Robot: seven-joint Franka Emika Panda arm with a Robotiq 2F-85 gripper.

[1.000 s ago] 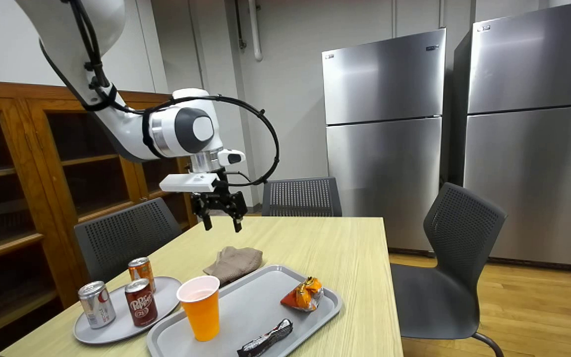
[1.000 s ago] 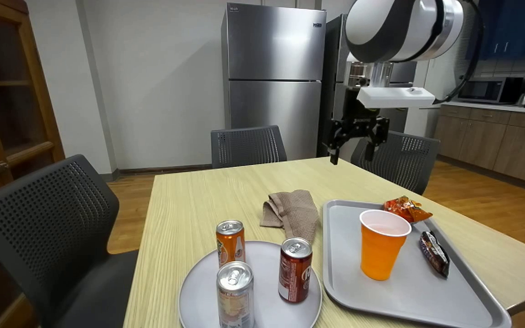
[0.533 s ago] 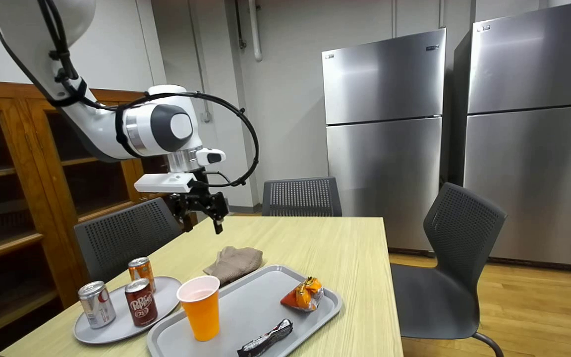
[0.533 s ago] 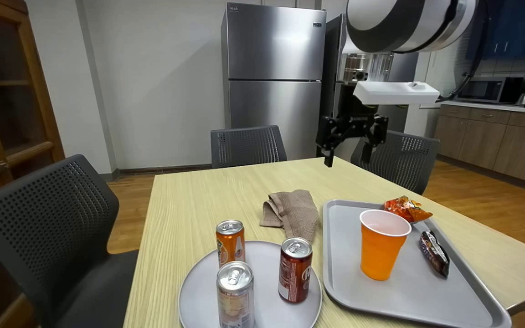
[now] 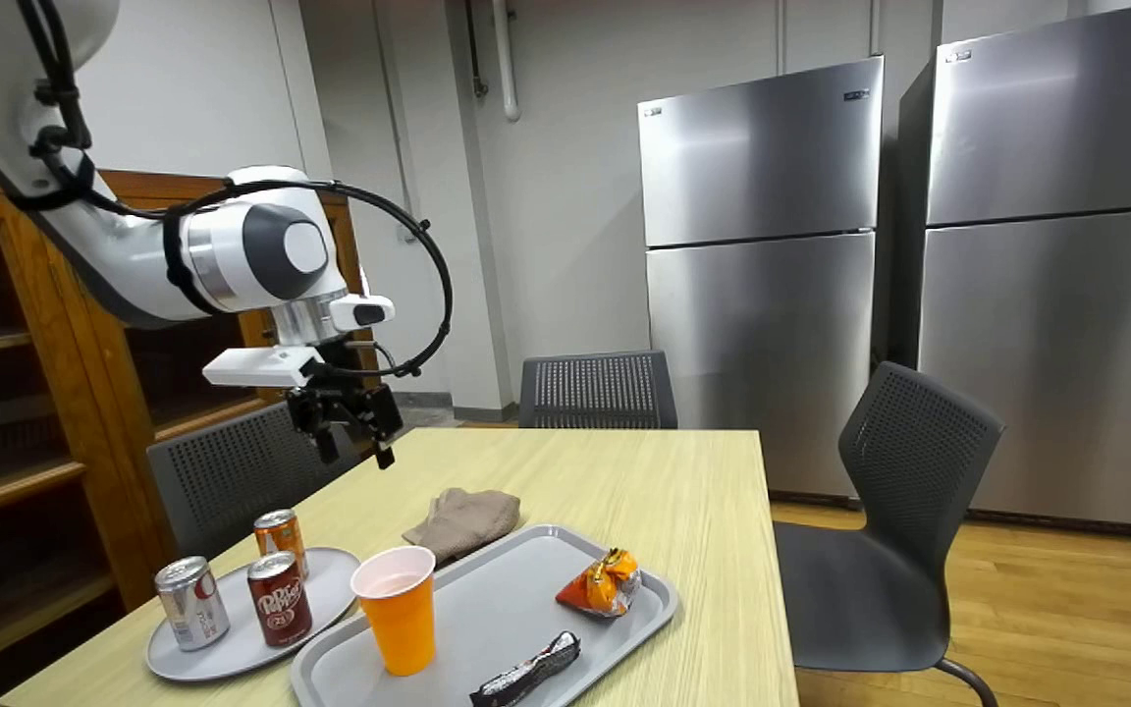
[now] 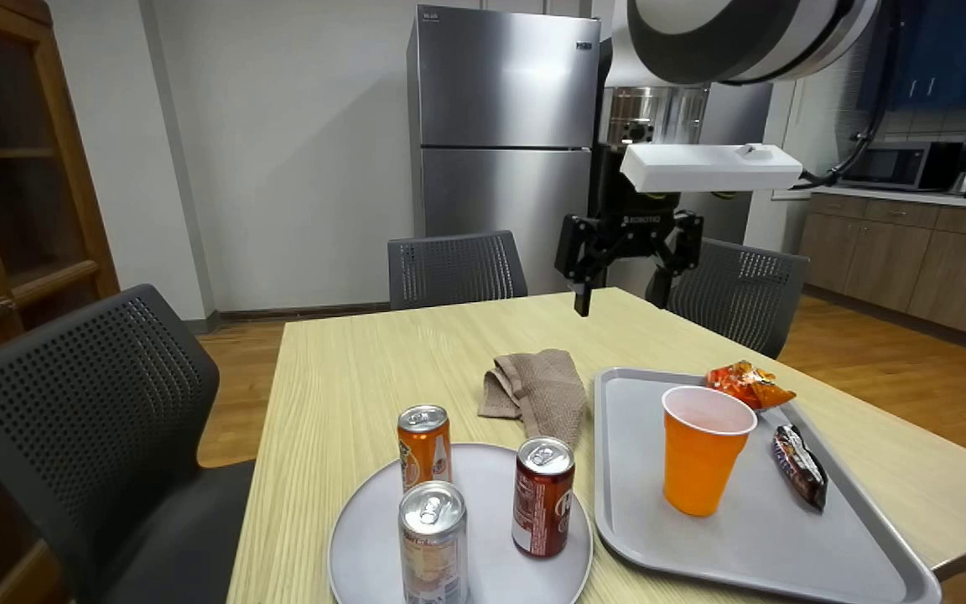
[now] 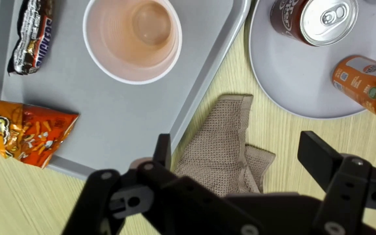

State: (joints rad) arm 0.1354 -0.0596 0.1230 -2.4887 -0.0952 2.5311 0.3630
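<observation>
Table (image 5: 644,481) bears tray (image 5: 511,589), plate (image 6: 483,554) just beside it. Gripper (image 5: 356,455) hangs above table: jaws spread wide, released. Cloth (image 7: 217,153) rumpled on table, just beside tray, nearest gripper. Cup (image 5: 399,619) upright in tray. Three cans (image 6: 543,503) upright on plate. Chip bag (image 7: 36,132) at tray's rim; bar (image 7: 33,39) lying in tray.

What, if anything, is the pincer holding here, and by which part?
Nothing is held: the pincer hangs open in the air, and the cloth lies lower, on the table, untouched.
</observation>
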